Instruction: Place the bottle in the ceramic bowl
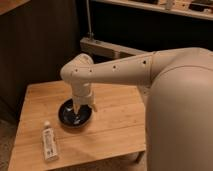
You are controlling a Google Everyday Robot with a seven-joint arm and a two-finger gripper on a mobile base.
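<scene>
The small white bottle (49, 141) lies flat on the wooden table (115, 125) near its front left, cap pointing away. The dark glossy ceramic bowl (68, 116) sits just right of and behind it, empty inside as far as shows. My gripper (81, 107) hangs pointing down over the bowl's right half, at the end of my white arm that reaches in from the right. The gripper holds nothing that I can see.
My large white arm and body (175, 100) fill the right side and leave most of the table in view. A metal-framed shelf (115, 47) and dark cabinets stand behind the table. Carpet shows at the lower left.
</scene>
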